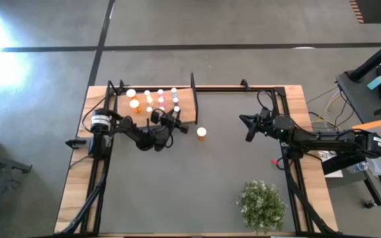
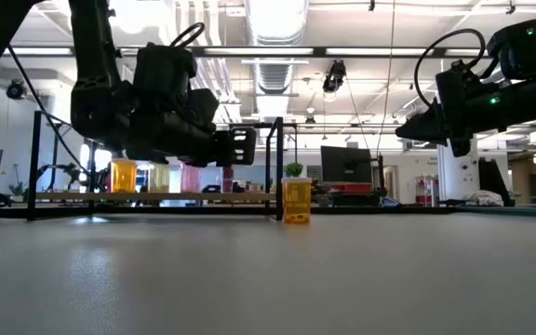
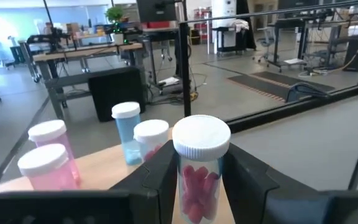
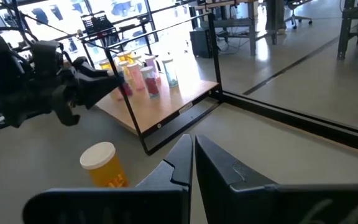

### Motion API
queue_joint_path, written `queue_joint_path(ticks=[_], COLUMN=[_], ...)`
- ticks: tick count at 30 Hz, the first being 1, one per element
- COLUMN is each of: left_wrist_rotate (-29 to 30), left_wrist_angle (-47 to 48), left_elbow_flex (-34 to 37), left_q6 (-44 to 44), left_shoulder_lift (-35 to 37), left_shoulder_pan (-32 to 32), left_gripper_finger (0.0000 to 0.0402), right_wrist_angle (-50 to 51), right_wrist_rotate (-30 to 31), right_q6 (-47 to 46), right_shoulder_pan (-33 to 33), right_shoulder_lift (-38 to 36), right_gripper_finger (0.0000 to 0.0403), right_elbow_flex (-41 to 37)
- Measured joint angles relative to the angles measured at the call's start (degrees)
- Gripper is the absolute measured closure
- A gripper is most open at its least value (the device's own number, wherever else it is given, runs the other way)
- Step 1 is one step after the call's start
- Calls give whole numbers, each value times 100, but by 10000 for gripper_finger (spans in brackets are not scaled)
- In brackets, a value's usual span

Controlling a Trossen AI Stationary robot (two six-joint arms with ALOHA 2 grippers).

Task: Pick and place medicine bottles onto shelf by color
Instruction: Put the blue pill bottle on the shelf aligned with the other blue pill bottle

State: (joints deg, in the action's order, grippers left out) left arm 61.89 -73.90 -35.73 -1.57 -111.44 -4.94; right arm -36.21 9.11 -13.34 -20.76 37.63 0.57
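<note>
Left gripper [image 3: 201,186] clenched on one pink bottle [image 3: 199,177] above shelf [image 1: 185,106], one orange bottle [image 1: 202,132] on table.

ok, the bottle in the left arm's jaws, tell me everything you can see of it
The pink bottle is a small clear cylinder filled with red-pink pills, topped by a ribbed white screw cap. It stands upright between the jaws of the left gripper, which press it from both sides, over the wooden shelf beside other pink and blue bottles. Whether its base touches the board is hidden.

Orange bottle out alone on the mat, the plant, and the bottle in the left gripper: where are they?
Orange bottle [image 1: 202,132], high view, its white cap.
Plant [image 1: 262,205], high view, middle of the foliage.
Pink bottle [image 3: 199,186], left wrist view, its body.
</note>
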Motion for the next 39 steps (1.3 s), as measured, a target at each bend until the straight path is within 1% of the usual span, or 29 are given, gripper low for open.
queue_joint_path(ticks=[4,7,15,19,30,39], left_wrist_rotate=[-4,-8,-33,-114,-215,-808], left_wrist_angle=[475,664,751,771,963,950], left_elbow_flex=[0,0,0,0,-4,-7], left_q6=[-598,-843,-883,-1161,-1182,-1176], left_shoulder_lift=[4,4,4,4,2,9], left_shoulder_pan=[-44,-100,-177,-226,-315,-453], left_gripper_finger=[306,306,306,306,306,306], right_wrist_angle=[-1,0,0,-1,0,0], right_wrist_rotate=[1,-1,0,1,1,1], right_q6=[0,0,0,0,1,1], right_shoulder_pan=[0,-1,1,1,0,1], right_shoulder_lift=[0,0,0,0,0,0], right_gripper_finger=[394,394,394,394,394,394], right_elbow_flex=[0,-1,0,0,0,-1])
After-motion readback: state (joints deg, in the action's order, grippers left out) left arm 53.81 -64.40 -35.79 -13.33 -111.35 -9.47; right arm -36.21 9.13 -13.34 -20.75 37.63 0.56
